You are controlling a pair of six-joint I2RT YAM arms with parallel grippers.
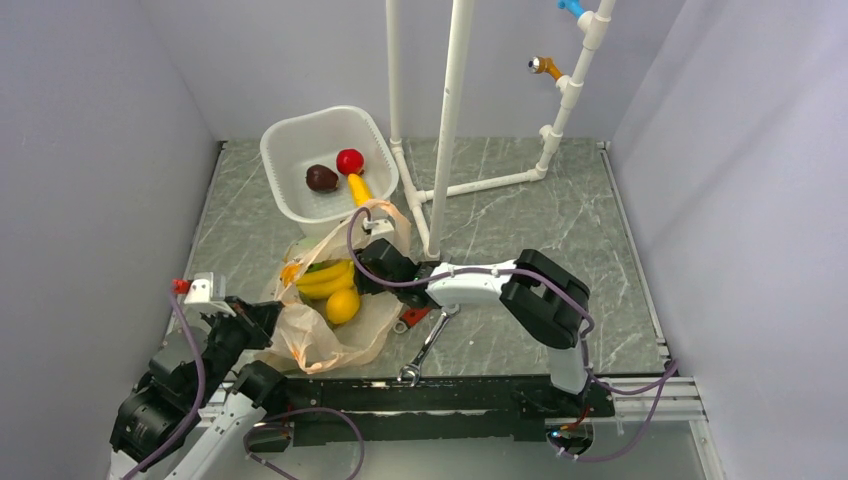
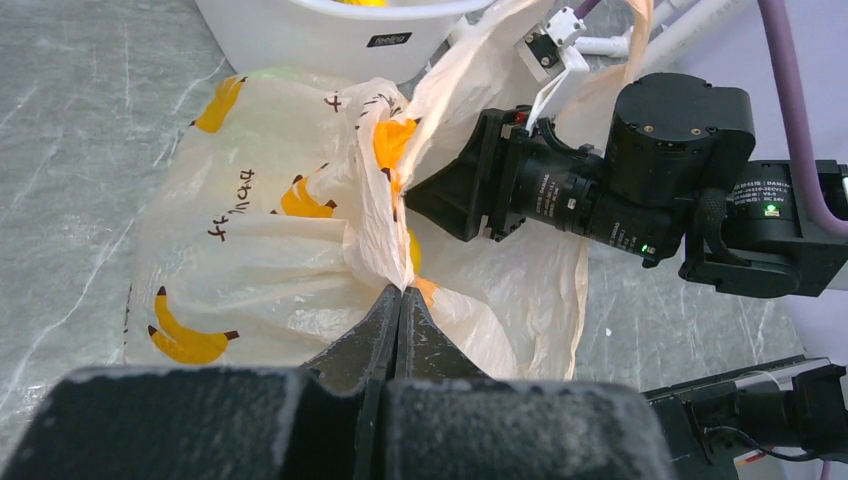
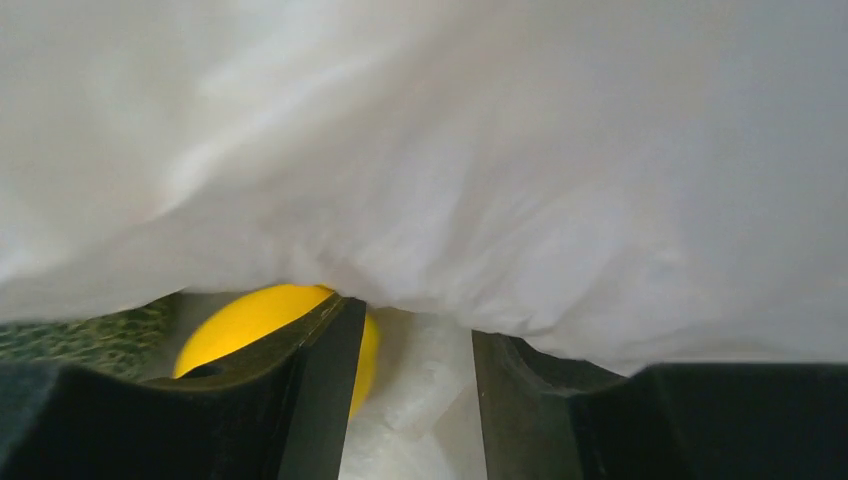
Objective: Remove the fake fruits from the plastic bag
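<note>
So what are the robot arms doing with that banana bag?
They're emptying it. The left arm pinches the plastic bag with shut jaws. The right arm reaches into the bag's mouth, jaws open, near the yellow-orange ball. The banana bunch is inside too.

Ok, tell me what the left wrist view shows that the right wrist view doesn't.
Left wrist only: the left gripper shut on a fold of the plastic bag, its banana print, the right arm reaching into the bag's mouth, the white tub. Right wrist only: the right gripper open inside the bag, a yellow-orange ball beside one finger. Both: the bag's film.
</note>
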